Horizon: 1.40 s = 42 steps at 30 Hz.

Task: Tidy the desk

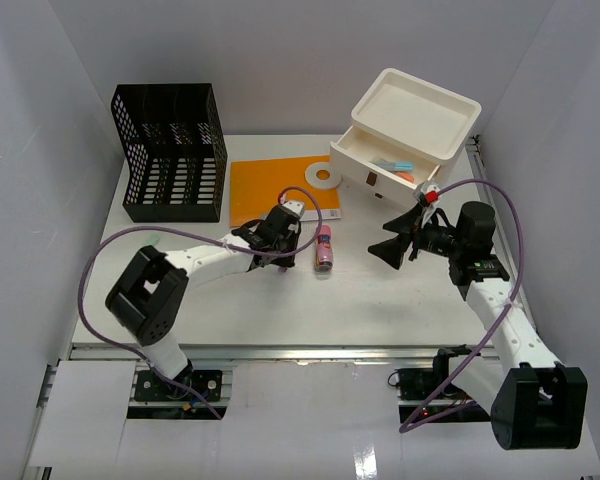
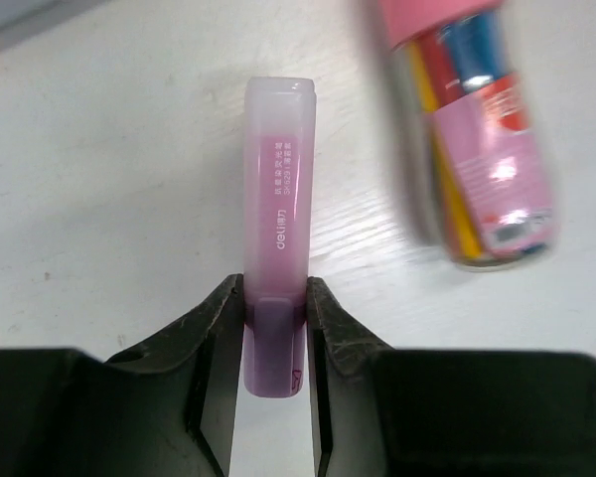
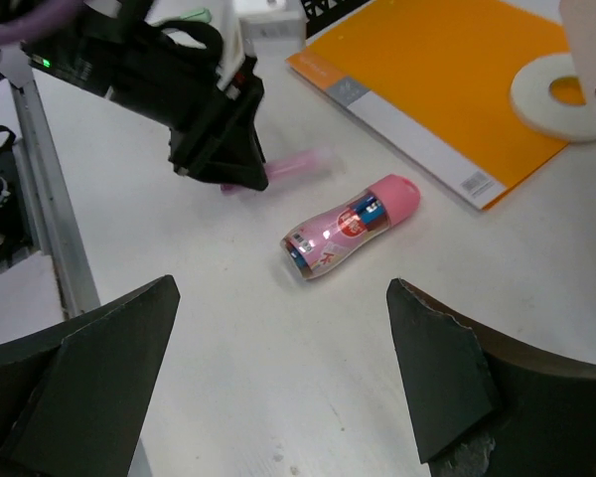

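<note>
**Left gripper** (image 2: 275, 294): closed on a pink highlighter (image 2: 278, 179), the jaws clamping its darker end only. Most of the barrel projects forward, unsupported. Whether the highlighter rests on the counter (image 1: 380, 300) or is raised just off it cannot be told.

**Hazard 1 — pivot or slip.** The hold sits far from the barrel's middle. A quick swing, or a tap on the free end, would likely turn the highlighter between the jaws or pull it out.

**Hazard 2 — contact with the neighbour.** A pink-capped pen tube (image 2: 482, 149) lies on its side just beside the highlighter's free end. It is round, so a sideways sweep of the barrel would probably set it rolling across the counter.

**Hazard 3: gripper conflict.** The right gripper (image 3: 281, 298) is wide open and holds nothing. It is raised over the counter and faces the same tube. If both work this patch at once, the two grippers could collide.

**Further out.** An orange folder (image 1: 275, 190) lies behind the left gripper, with a white tape ring (image 1: 323, 177) at its right edge. A low backward path could drag either. The black mesh rack (image 1: 175, 150) stands far left. The white drawer box (image 1: 412, 118) stands far right, its drawer pulled open. The counter spans the workspace beneath both grippers and carries every item listed.
</note>
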Tool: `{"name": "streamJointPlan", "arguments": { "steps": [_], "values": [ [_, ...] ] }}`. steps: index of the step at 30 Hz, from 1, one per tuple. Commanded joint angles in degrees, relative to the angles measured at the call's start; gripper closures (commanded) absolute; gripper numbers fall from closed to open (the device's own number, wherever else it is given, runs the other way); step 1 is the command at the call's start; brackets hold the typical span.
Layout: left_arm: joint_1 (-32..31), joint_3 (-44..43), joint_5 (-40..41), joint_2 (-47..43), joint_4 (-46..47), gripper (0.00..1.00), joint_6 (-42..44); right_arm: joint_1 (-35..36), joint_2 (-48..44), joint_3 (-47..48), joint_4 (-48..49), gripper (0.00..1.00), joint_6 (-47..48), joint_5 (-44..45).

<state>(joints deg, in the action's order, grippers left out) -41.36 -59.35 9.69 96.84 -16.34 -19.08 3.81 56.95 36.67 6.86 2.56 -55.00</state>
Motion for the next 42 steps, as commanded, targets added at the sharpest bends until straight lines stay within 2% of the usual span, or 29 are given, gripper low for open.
{"name": "streamJointPlan", "arguments": {
  "steps": [1,5,10,15,22,30,35,42],
  "values": [
    [0.0,5.5,-6.0,-14.1,9.8,0.89,-6.4,0.0,4.2,-0.4,6.4,0.05,-15.2,-2.0],
    [0.0,9.6,-13.1,-18.2,19.8,0.89,-10.7,0.7,6.0,-1.2,10.4,0.02,-25.2,2.3],
    [-0.7,9.3,-18.2,-15.6,26.6,0.89,-15.0,1.7,9.4,-0.1,13.1,0.01,-33.5,4.2],
    [-2.4,5.0,-20.7,-10.1,30.6,0.89,-17.4,2.9,13.8,4.1,11.9,0.09,-36.0,4.2],
    [-4.6,0.0,-22.0,-4.9,31.8,0.89,-18.1,5.6,16.9,7.9,9.8,0.2,-34.7,7.8],
    [-6.0,-1.1,-22.7,-4.0,33.3,0.89,-18.9,6.4,21.4,9.7,8.3,0.34,-32.9,9.6],
    [-6.5,-0.9,-23.0,-4.2,34.0,0.89,-19.4,6.9,22.8,11.0,7.9,0.5,-32.0,9.6],
    [-6.9,-0.5,-23.3,-4.1,35.2,0.88,-20.3,7.7,22.9,11.7,8.0,0.64,-31.1,9.3]
  ]
}}
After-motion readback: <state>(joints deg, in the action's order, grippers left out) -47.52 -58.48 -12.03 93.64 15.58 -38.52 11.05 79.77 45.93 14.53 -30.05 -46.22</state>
